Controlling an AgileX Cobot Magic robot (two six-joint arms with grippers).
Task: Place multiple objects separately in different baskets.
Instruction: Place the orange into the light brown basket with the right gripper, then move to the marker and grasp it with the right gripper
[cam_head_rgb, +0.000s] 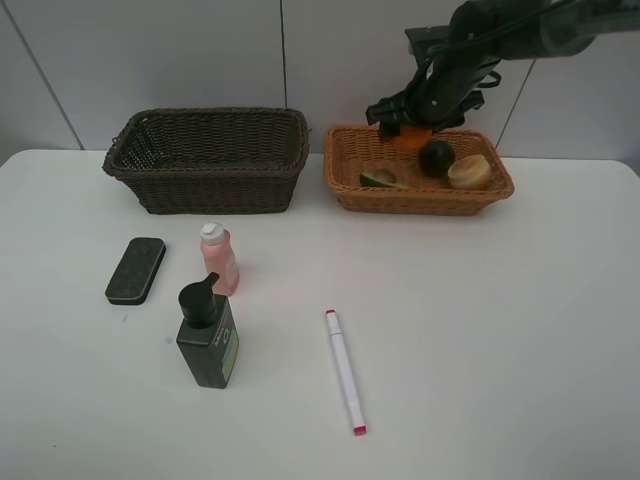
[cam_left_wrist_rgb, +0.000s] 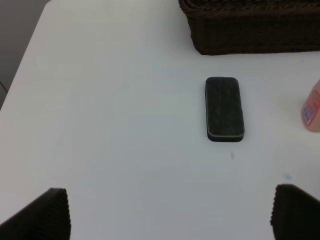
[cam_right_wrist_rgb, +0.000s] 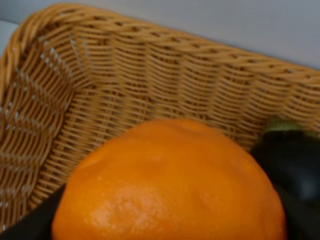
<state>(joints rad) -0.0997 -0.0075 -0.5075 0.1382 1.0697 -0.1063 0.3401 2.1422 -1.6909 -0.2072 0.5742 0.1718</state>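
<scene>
Right wrist view shows right fingers (cam_right_wrist_rgb: 25, 226) clasping the orange (cam_right_wrist_rgb: 170, 185); left fingers (cam_left_wrist_rgb: 40, 215) gape wide, empty, near the eraser (cam_left_wrist_rgb: 224, 108).

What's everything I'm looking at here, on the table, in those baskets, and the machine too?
table: one, white, under everything
deep basket: one, dark brown, back left
shallow basket: one, tan, back right
orange: one, orange, in the right claw over the shallow basket
avocado half: one, green, in the shallow basket
dark round fruit: one, near-black, in the shallow basket
peach: one, yellowish, in the shallow basket
eraser: one, black, lying front of the deep basket
pink bottle: one, white cap, standing mid-table
pump bottle: one, dark green, standing by the pink bottle
marker: one, white, lying mid-table
left claw: one, black, open, above the table near the eraser
right claw: one, black, closed on the orange
</scene>
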